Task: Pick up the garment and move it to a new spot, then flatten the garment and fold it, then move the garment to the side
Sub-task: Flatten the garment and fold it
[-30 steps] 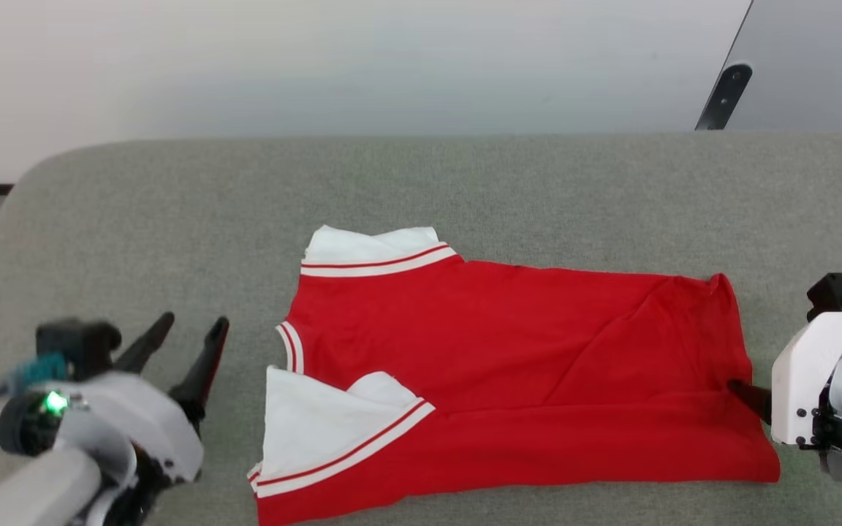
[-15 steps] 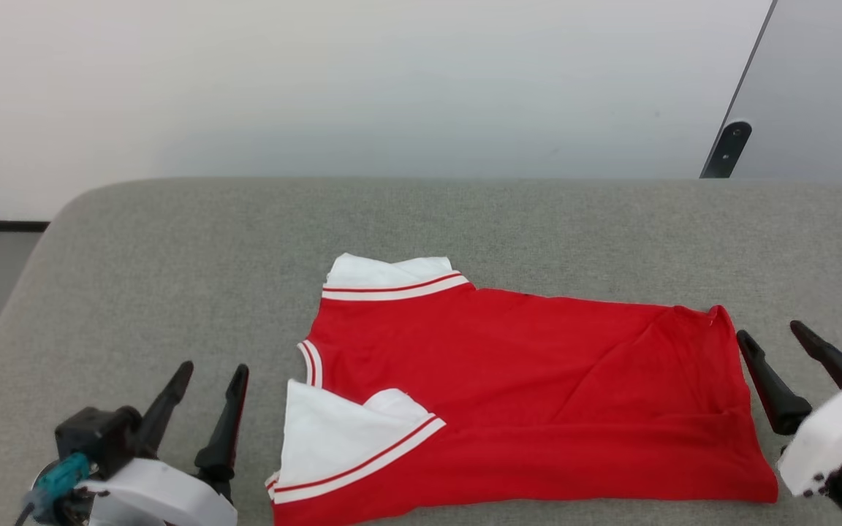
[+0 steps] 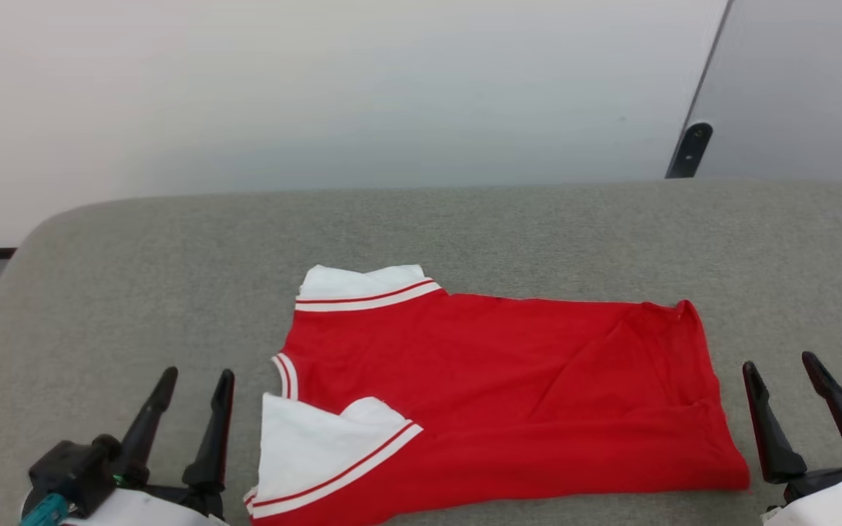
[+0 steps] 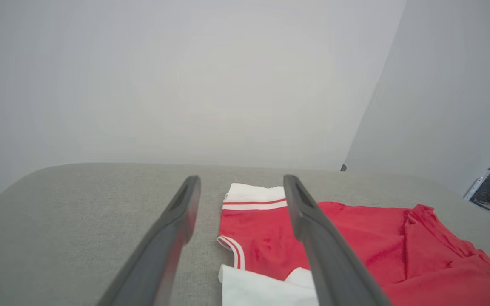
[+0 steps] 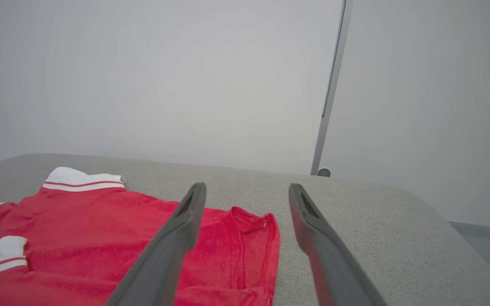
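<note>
The garment (image 3: 509,394) looks soft, light and limp, perhaps already folded double. Pinch its hem corners. The left gripper (image 3: 198,374) and right gripper (image 3: 778,361) flank it, both released.

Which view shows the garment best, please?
The head view: the garment lies almost whole on the grey surface. The left wrist view catches its sleeved end, the right its hem end, both partly behind fingers.

The red shirt (image 3: 501,394) lies folded on the grey padded surface (image 3: 465,226), with its white sleeves and striped bands at the left end. The left gripper (image 3: 197,374) sits just beside that end, fingers spread and empty. The right gripper (image 3: 779,361) sits just beside the shirt's right edge, likewise spread.
</note>
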